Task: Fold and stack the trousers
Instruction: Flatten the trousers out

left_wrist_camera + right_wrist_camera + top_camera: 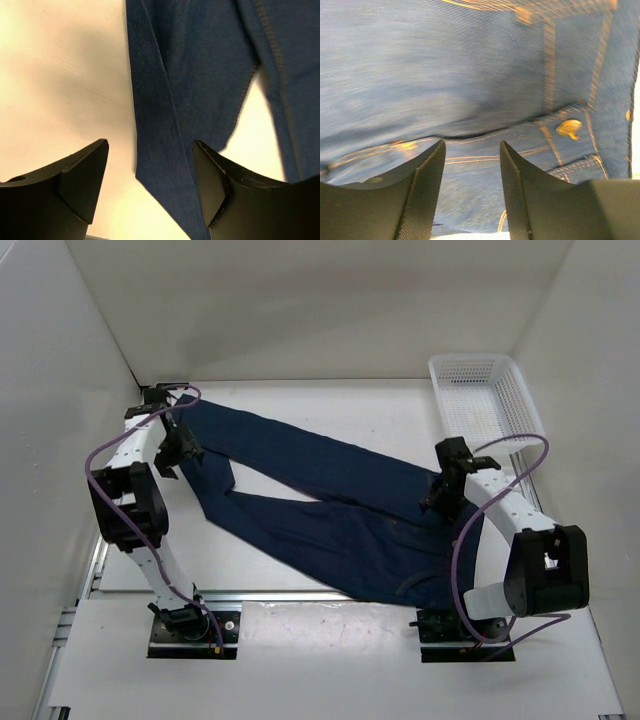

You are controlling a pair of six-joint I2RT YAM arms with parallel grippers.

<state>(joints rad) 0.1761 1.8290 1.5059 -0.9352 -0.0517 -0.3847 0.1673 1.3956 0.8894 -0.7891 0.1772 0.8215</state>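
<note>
The dark navy trousers (330, 510) lie spread on the white table, waist at the near right and both legs running to the far left. My left gripper (172, 462) hovers over the leg ends. In the left wrist view it (150, 145) stands open, with a leg hem (200, 65) on the table below and between the fingers, not pinched. My right gripper (440, 498) is above the waist. In the right wrist view it (472, 144) is open over denim (470, 65) with orange stitching and a brass button (568, 127).
A white plastic basket (480, 405) stands at the far right corner of the table (300, 400). White walls close in the left, back and right. Both arm bases sit on a rail at the near edge.
</note>
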